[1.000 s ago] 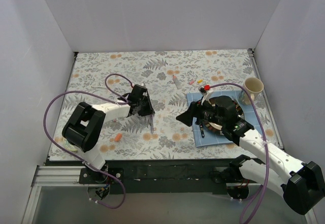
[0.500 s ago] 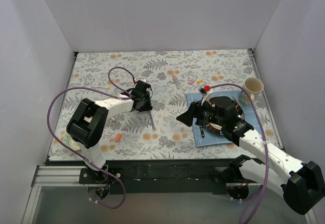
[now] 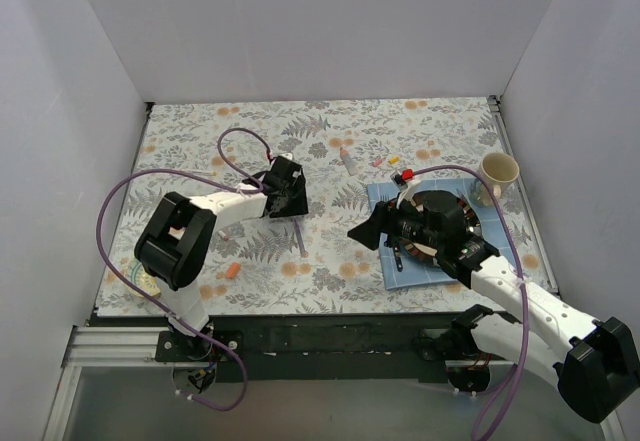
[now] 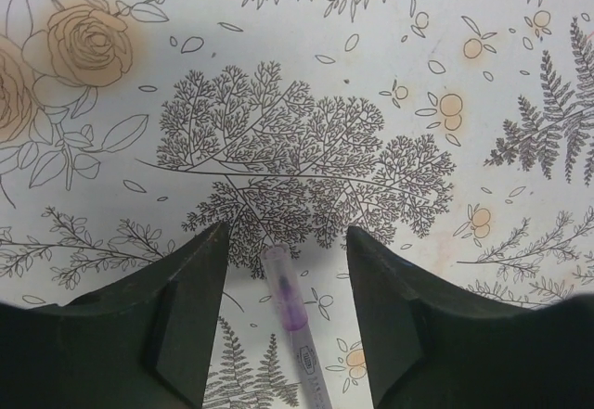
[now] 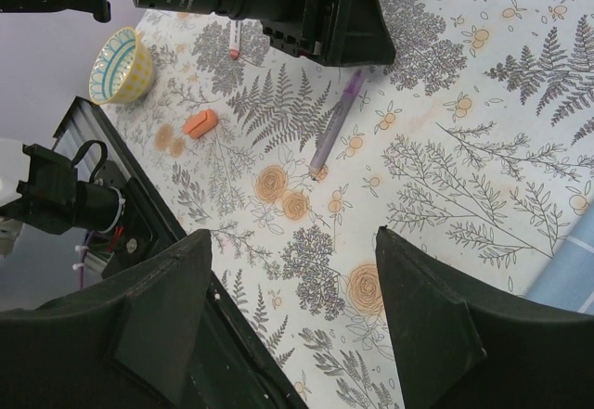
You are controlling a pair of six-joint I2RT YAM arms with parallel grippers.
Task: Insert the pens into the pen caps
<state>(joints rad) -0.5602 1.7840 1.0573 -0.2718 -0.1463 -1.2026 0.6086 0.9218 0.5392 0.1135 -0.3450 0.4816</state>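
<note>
A purple pen (image 4: pixel 295 321) with a purple cap (image 4: pixel 282 288) pushed over its tip lies flat on the floral cloth. It sits between the fingers of my left gripper (image 4: pixel 288 235), which is open and touches neither side of it. From above, the same pen (image 3: pixel 300 238) lies just below the left gripper (image 3: pixel 292 211). An orange cap (image 3: pixel 232 270) rests near the front left. A whitish pen (image 3: pixel 347 159) and small pink and yellow pieces (image 3: pixel 385 160) lie at the back. My right gripper (image 5: pixel 292 242) hovers open and empty.
A blue mat (image 3: pixel 392 266) under the right arm carries a dark round plate (image 3: pixel 470 223) and cutlery (image 3: pixel 398 258). A cream cup (image 3: pixel 498 173) stands at the right edge. A yellow-and-blue bowl (image 5: pixel 121 64) sits by the near left corner. White walls close in three sides.
The left gripper has opened and let go of the purple pen, which now lies on the cloth. Its wrist has shifted slightly back and to the right. The right arm is still.
</note>
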